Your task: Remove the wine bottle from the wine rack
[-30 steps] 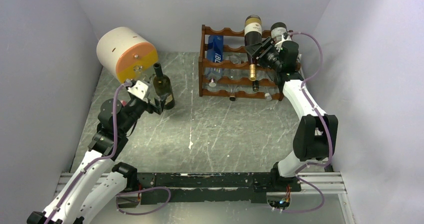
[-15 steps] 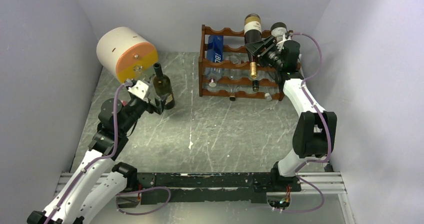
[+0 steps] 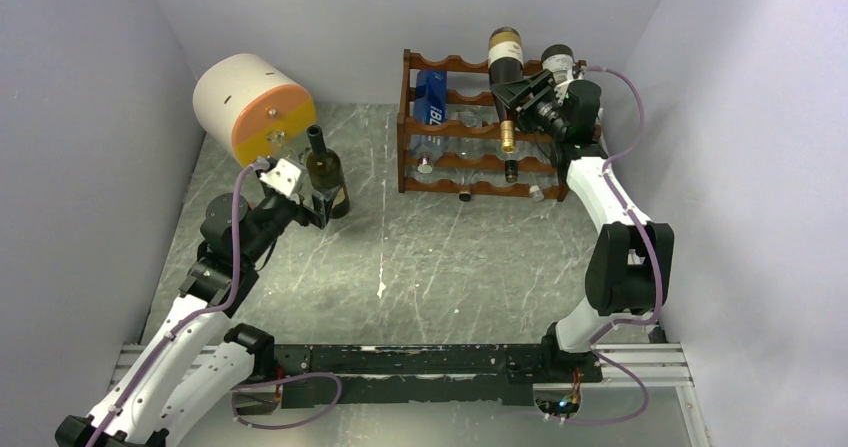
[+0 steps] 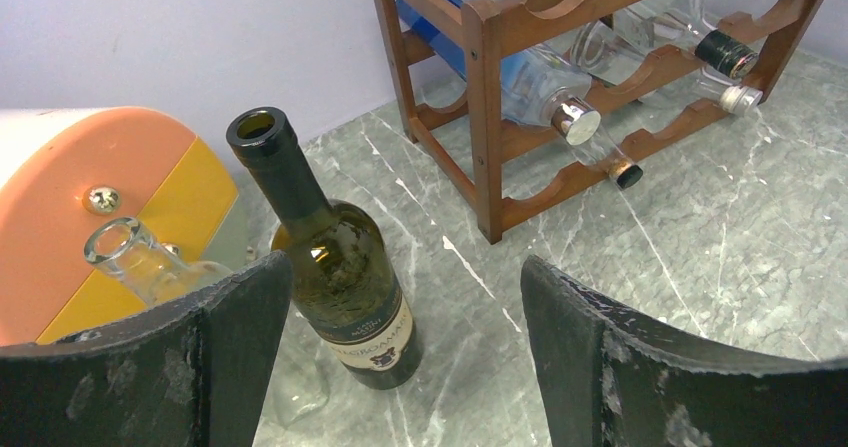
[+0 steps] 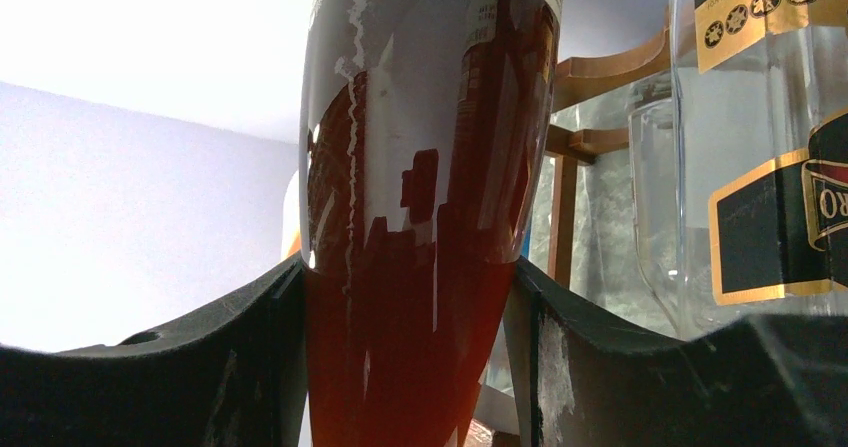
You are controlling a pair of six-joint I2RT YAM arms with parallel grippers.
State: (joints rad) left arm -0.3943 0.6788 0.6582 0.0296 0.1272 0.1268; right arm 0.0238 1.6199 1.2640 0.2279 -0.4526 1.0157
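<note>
My right end effector [image 3: 514,95] is closed around the wine bottle [image 5: 430,117], which lies atop the wine rack [image 3: 445,65]. I should lift it clear of the scalloped rail below me, then draw it back, gripping firmly.

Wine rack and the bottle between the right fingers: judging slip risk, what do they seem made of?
Wine rack: apparently wood, reddish-brown stain, soft sheen on the scalloped rails. Wine bottle: glossy brownish glass, judging by see-through tint and sharp reflections; pale label, probably paper.
</note>
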